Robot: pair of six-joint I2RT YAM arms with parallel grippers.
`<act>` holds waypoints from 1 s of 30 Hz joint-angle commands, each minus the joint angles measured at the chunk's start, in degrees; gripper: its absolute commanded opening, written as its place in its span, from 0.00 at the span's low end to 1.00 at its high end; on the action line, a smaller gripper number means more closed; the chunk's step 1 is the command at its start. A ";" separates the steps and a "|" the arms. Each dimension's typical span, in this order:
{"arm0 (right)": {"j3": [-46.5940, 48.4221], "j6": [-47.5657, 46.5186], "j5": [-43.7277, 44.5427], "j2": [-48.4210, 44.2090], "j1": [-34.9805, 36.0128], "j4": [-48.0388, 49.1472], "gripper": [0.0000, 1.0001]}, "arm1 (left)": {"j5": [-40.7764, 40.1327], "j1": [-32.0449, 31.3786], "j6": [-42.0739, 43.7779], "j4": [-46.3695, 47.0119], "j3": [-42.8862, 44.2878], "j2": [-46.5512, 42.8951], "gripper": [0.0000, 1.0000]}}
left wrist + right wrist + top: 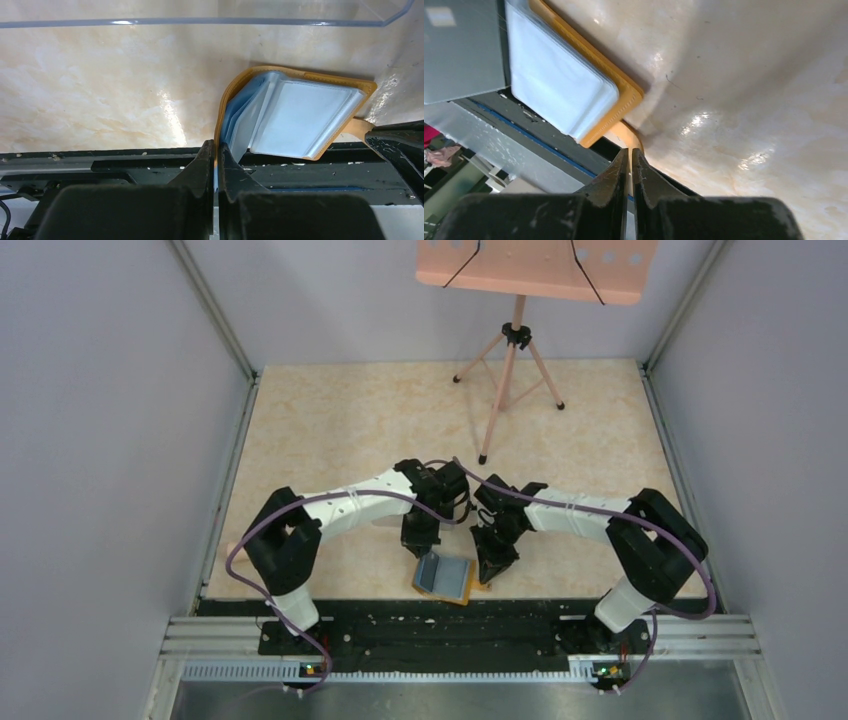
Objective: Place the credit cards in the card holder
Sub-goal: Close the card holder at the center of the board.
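Orange-tan and lying open, the card holder [445,578] sat at the near edge of the pale marbled table [350,430], partly over the black rail [440,625] that carries the arms' bases. Its right half lay flat, cover down. Its blue-grey inner pockets [300,117] faced up as a stack of soft translucent sleeves. They looked pale and uniform, and I could not tell whether anything was tucked inside them.

The left gripper [216,150] was pinched tight on the raised left cover of the card holder, at its edge. That flap stood up from the table, so the sleeves fanned apart between it and the flat half. The right gripper [630,155] had its jaws closed narrow on the little clasp tab [626,135], which stuck out from the holder's right side beside the rail. From above, the two grippers came in from either side with the wallet between them.

Just beyond the holder, a clear plastic box [200,21] rested on the table. Only its rim and a corner showed in the left wrist view, so its contents could not be made out.
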 commanded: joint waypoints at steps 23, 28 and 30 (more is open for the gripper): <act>2.39 -0.44 9.73 -4.49 -0.75 -7.57 0.54 | -1.91 -0.67 1.98 -1.12 1.72 -1.24 0.00; 3.28 -0.71 4.63 -3.75 -0.77 -4.80 0.55 | -1.70 -0.99 2.07 -1.11 2.05 -0.67 0.00; 3.53 0.01 3.10 -4.01 -0.75 -3.37 0.57 | -1.55 -0.99 2.07 -1.04 2.17 -0.41 0.00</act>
